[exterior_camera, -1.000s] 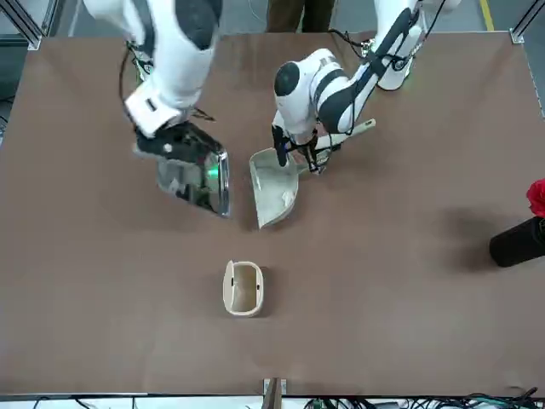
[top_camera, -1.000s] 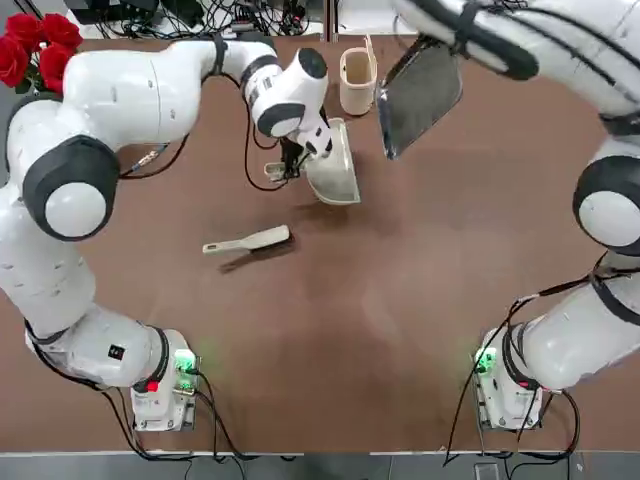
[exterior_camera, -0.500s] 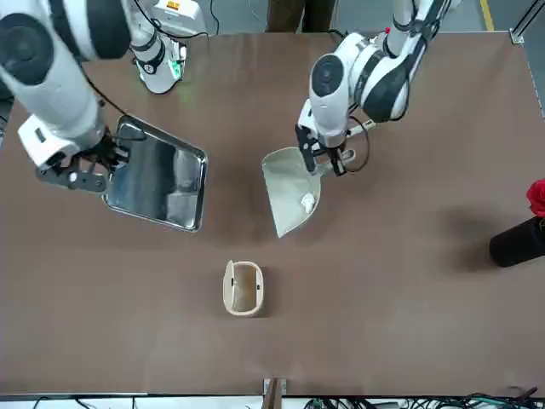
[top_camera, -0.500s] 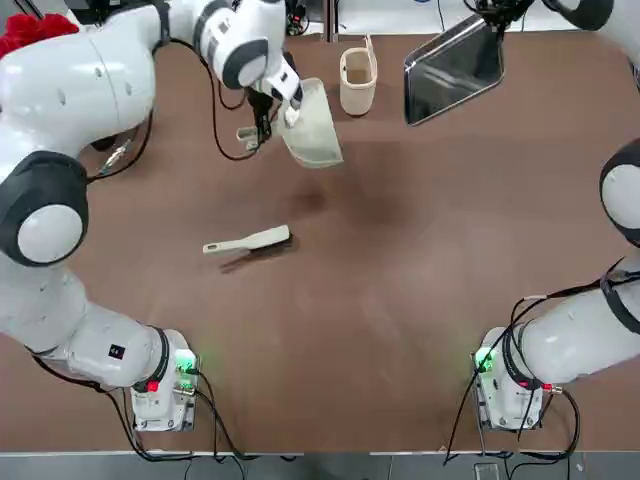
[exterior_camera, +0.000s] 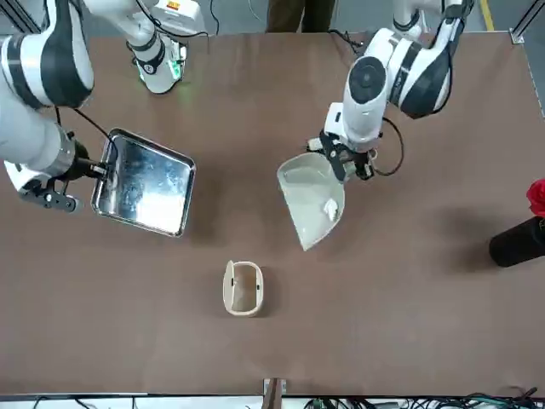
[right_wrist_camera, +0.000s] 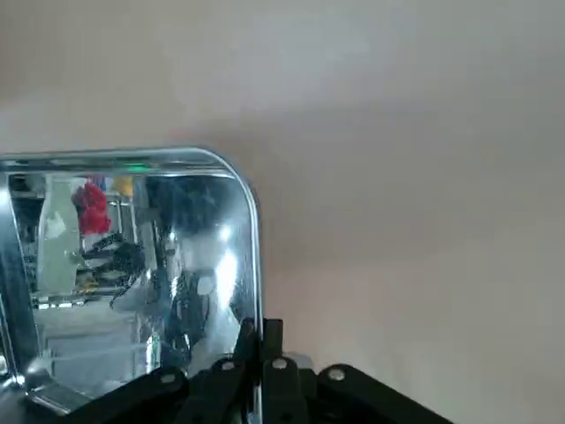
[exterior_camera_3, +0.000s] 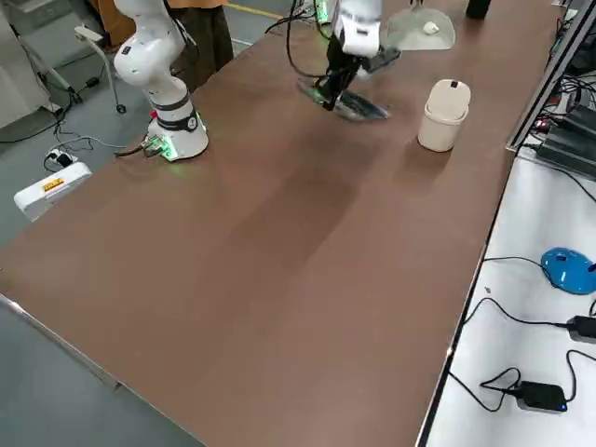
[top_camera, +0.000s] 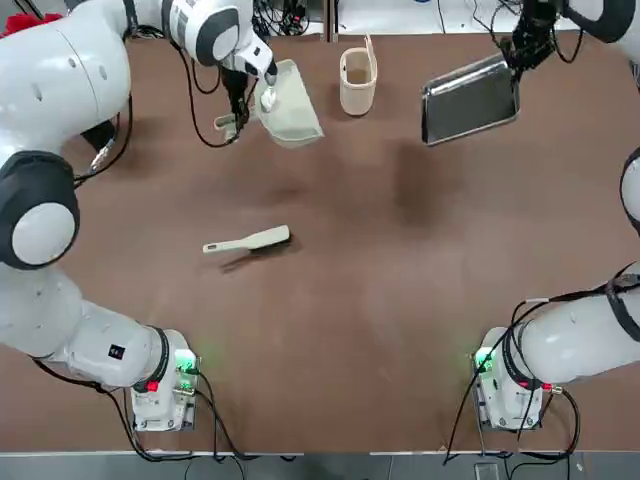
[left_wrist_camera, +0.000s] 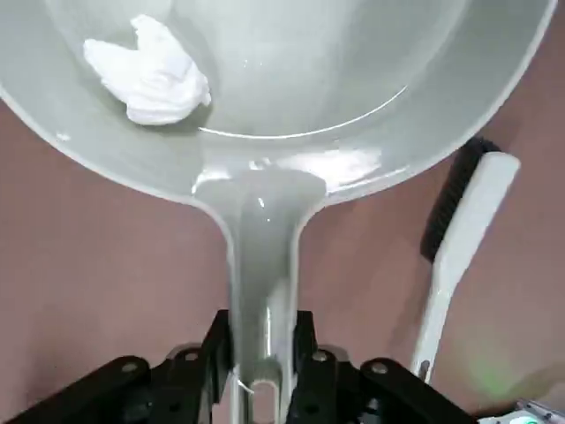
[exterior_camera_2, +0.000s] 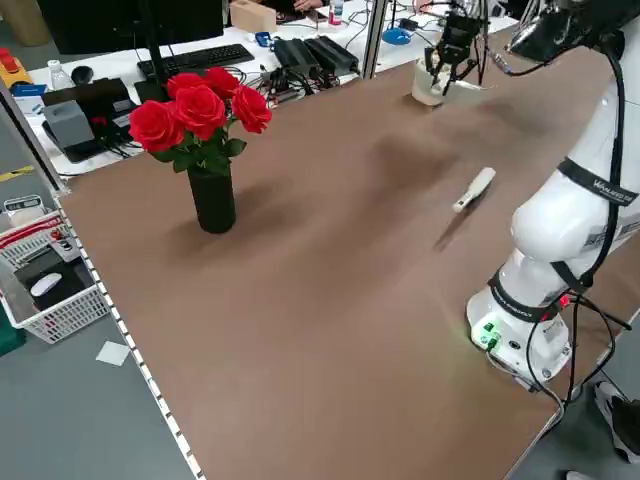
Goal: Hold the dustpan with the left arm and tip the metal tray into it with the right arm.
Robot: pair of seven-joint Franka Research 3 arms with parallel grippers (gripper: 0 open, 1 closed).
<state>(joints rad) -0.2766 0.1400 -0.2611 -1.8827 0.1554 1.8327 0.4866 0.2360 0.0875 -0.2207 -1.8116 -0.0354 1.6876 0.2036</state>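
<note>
My left gripper (top_camera: 236,112) is shut on the stubby handle of the cream dustpan (top_camera: 291,105), held above the far left part of the table. A white crumpled wad (left_wrist_camera: 150,69) lies inside the dustpan (left_wrist_camera: 291,79). In the left wrist view the left gripper (left_wrist_camera: 261,375) clamps the handle from both sides. My right gripper (top_camera: 518,62) is shut on the rim of the shiny metal tray (top_camera: 470,100), carried clearly tilted at the far right. The tray (exterior_camera: 146,183) and dustpan (exterior_camera: 313,200) are well apart. The right gripper (right_wrist_camera: 261,349) pinches the edge of the tray (right_wrist_camera: 132,265).
A tall cream cup (top_camera: 357,80) stands between dustpan and tray at the far edge. A slim cream hand brush (top_camera: 247,241) lies left of the table's middle. A dark vase of red roses (exterior_camera_2: 205,140) stands at my far left.
The arms have drawn apart. The left carried the dustpan farther away and leftward; the right swung the tray from a steep tilt beside the dustpan out to the right and kept it tilted.
</note>
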